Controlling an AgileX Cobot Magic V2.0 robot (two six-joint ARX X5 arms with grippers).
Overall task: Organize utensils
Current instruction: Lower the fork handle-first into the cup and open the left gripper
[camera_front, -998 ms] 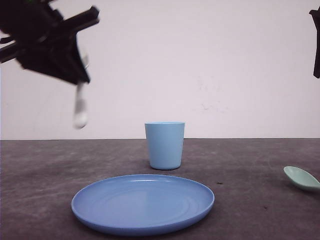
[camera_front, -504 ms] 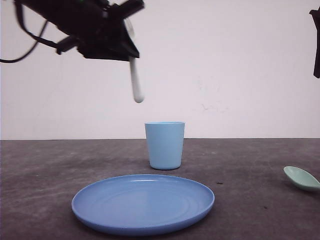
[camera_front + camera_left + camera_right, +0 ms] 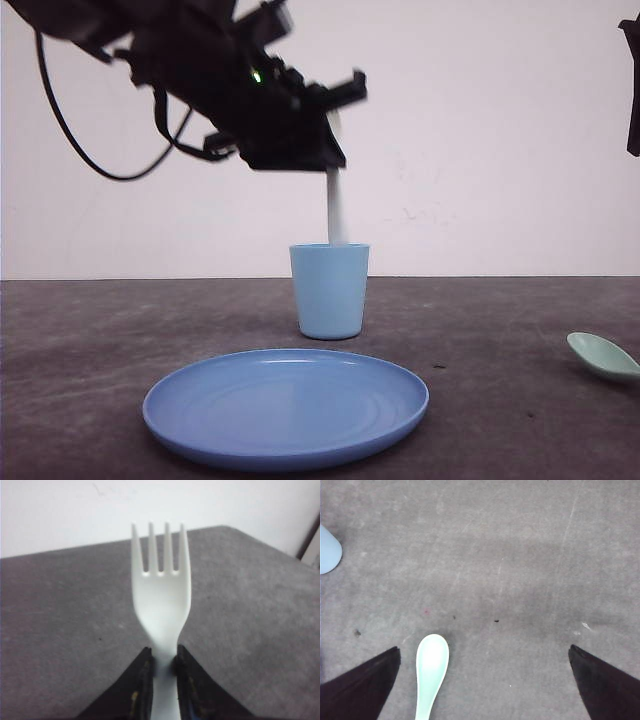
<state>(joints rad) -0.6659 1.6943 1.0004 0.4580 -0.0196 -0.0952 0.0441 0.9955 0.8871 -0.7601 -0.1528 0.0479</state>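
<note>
Above the cup [image 3: 329, 290], left gripper [image 3: 330, 150] hangs with its jaws clamped on the fork [image 3: 337, 205], grip on the neck just below the head. Handle points down; its lower end meets the cup's rim line in the front view, so it is at the mouth or just inside, can't tell which. Left wrist view: fork [image 3: 161, 595] head up, 4 tines clear of the jaws, gripper [image 3: 162, 680] pinching the neck from both sides.

Spoon [image 3: 603, 356] lies on the worktop [image 3: 90, 340] well off to the right, bowl toward the middle. Right wrist view: spoon [image 3: 431, 672] sits between the 2 spread fingers of the right gripper [image 3: 485, 680], nearer one finger; jaws apart, nothing held. Plate [image 3: 285, 405] sits in front of the cup, bare.

Step in hand, by my reading: dropping the fork into the cup, spoon not yet handled.

Risks:
- Handle tip looks roughly centred on the cup's mouth. If it catches the rim on the way down, the light cup could tip or skid
- Release from too high and the fork may bounce out or fall onto the plate
- Narrow grip on a slick plastic neck; fork could swivel in the jaws and miss the mouth
- Spoon off-centre between the right fingers; closing there may push it aside
</note>
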